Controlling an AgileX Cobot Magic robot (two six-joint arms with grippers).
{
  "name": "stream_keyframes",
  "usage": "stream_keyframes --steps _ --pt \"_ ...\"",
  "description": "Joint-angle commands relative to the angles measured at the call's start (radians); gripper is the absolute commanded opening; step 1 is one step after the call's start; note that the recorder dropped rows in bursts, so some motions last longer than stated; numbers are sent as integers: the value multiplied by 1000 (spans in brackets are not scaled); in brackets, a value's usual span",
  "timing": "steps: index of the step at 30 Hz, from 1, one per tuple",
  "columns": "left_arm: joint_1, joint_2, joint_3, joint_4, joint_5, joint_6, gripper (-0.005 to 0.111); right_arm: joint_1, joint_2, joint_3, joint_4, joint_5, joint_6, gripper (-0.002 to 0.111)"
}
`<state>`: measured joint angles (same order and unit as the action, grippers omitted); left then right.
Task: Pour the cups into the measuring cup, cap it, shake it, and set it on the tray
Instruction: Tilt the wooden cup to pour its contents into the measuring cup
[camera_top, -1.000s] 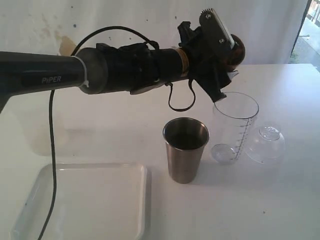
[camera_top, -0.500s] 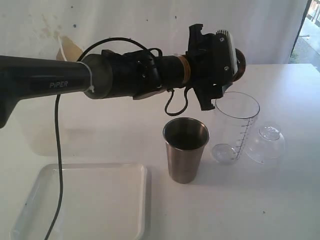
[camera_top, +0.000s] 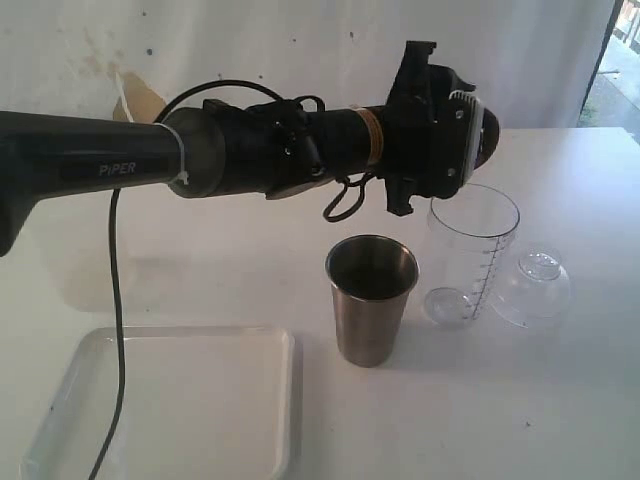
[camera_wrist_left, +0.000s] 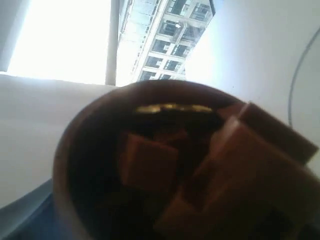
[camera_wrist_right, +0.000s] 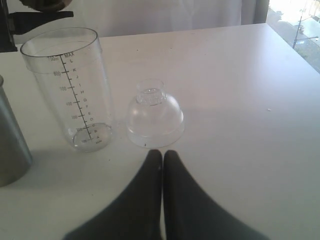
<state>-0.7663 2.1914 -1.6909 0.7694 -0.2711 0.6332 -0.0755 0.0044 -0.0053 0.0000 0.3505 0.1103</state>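
My left gripper (camera_top: 468, 132) hangs above the table, shut on the brown wooden cup (camera_top: 484, 136), just over the rim of the clear measuring cup (camera_top: 472, 252). In the left wrist view the wooden cup (camera_wrist_left: 90, 150) fills the frame, with brownish blocks in its dark inside. The measuring cup (camera_wrist_right: 70, 90) stands upright and looks empty. Its clear dome cap (camera_top: 532, 288) (camera_wrist_right: 154, 114) lies beside it. The steel tumbler (camera_top: 371, 298) stands upright to the left. My right gripper (camera_wrist_right: 162, 152) is shut on nothing, well above the table in front of the cap.
The white tray (camera_top: 170, 400) lies at the front left, under the left arm's cable (camera_top: 112, 300). A white wall runs behind the table. The steel tumbler's side (camera_wrist_right: 10, 145) shows at the edge of the right wrist view.
The left wrist has rolled with the wooden cup in it. The cup has shifted slightly right and lower over the measuring cup's rim. Nothing on the table has moved.
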Motion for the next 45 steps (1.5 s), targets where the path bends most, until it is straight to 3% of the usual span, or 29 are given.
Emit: stream_keyframes --steps 1,13,19,23,29,33,45 --pt "-3 -6 -7 -5 -27 79 0 -4 -4 5 0 0 0 0" --pt "-3 -6 -7 -5 -38 135 0 -4 -4 5 0 0 0 0" --pt "-3 -6 -7 -5 -133 135 0 -4 -4 5 0 0 0 0" --pt "-3 -6 -7 -5 -92 274 0 -4 -4 5 0 0 0 0" --pt "-10 -6 -7 0 -107 291 0 -4 -4 5 0 0 0 0" --pt "-26 -6 -7 2 -65 425 0 -4 -4 5 0 0 0 0" --pt "-31 -4 -7 0 11 501 0 -4 -4 5 0 0 0 0"
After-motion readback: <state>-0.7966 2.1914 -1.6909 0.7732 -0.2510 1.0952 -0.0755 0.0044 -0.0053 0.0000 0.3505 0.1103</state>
